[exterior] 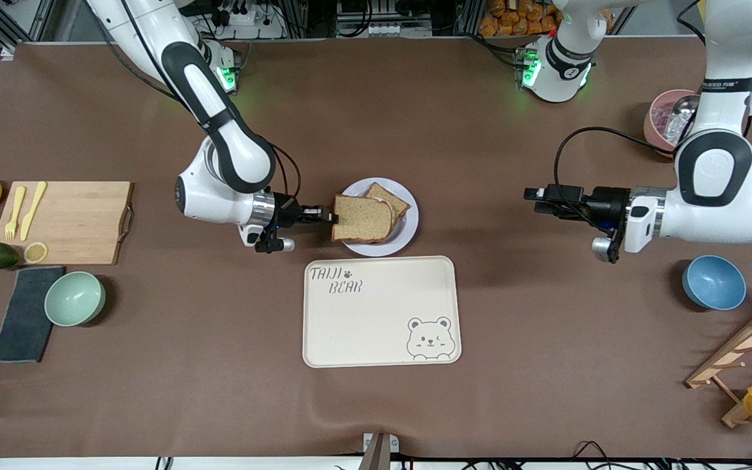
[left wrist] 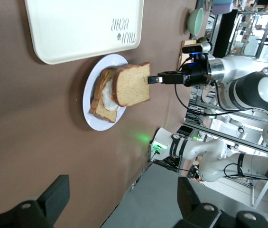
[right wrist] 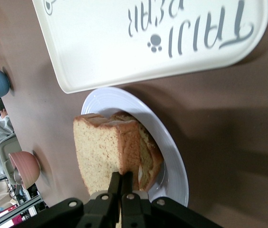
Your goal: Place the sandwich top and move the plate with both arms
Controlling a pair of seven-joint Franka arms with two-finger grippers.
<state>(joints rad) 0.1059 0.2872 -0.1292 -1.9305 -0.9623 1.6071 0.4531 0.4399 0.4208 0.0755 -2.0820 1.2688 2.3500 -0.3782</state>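
Plate [exterior: 408, 236]: under my right hand's load, egg slice [left wrist: 106, 97] on it; stiff, I'd take its rim from both ends.
Right hand [exterior: 329, 217]: pinching the sandwich top [exterior: 361, 218] by its crust edge, over the plate.
Sandwich top: light, soft, crumbly; I judge gentle squeeze only.
Left hand [exterior: 532, 200]: fingers spread, waiting over bare worktop [exterior: 480, 143].

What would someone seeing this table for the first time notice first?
The right gripper holds the sandwich top by its edge over the plate, where a bread slice with egg lies. The cream tray sits nearer the front camera. The left gripper waits open, toward its own end.
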